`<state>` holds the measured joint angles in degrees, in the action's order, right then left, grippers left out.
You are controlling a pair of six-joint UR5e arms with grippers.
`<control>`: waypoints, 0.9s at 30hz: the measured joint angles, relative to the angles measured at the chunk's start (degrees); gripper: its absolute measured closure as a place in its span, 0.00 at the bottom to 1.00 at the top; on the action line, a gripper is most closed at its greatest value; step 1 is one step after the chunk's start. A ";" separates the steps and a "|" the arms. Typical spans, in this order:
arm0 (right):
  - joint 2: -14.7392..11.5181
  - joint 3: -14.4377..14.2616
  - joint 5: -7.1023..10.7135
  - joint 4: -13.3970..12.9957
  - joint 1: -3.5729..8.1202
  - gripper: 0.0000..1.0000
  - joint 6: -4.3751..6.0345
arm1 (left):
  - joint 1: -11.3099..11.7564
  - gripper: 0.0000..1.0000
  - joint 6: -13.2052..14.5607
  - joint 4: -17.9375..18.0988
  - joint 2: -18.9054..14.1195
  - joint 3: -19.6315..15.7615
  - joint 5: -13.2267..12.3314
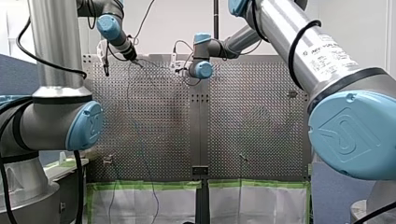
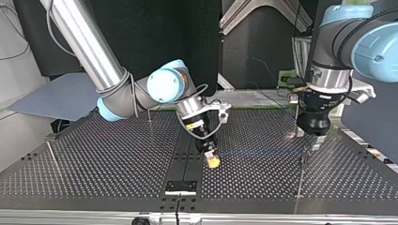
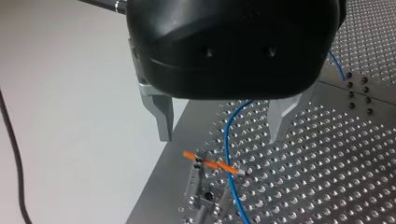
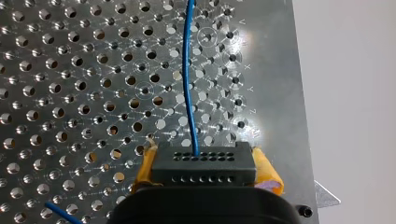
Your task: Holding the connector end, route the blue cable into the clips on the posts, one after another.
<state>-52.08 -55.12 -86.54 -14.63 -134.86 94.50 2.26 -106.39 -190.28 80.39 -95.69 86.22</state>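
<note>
The connector [image 4: 204, 163] is clamped by the right gripper [image 4: 205, 157]; the blue cable [image 3: 227, 140] is found centred lengthwise under the wide-open left gripper [image 3: 220, 134] (clip [image 3: 201, 164] just beside).

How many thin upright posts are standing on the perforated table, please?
4 thin metal posts, by the top view: far-left post, back-left post, back-right post, front-right post. Others may be hidden.

Ahead of the right gripper [image 4: 204, 170], the blue cable [image 4: 187, 70] ran out of frame, and the gripper's body hid the connector [image 4: 203, 158] base. At the front view's lower right, the right arm's elbow [image 1: 355, 135] covered the table [image 1: 252, 116] edge.
</note>
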 joint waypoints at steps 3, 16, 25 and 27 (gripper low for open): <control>0.00 0.02 -0.01 0.06 0.00 1.00 0.00 | -0.17 0.01 0.79 -0.16 0.38 0.00 0.97; -0.01 0.02 -0.03 0.46 0.01 1.00 0.00 | -0.43 0.01 1.94 -0.36 0.65 0.00 3.38; -0.01 0.02 0.04 0.50 0.01 1.00 0.00 | -0.44 0.01 2.29 -0.25 0.67 0.00 3.88; -0.01 0.01 0.05 0.49 0.01 1.00 0.00 | -0.44 0.01 2.33 -0.13 0.67 0.00 3.90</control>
<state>-52.08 -55.11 -86.50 -14.14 -134.86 94.50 1.82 -104.06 -190.41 81.06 -95.69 90.12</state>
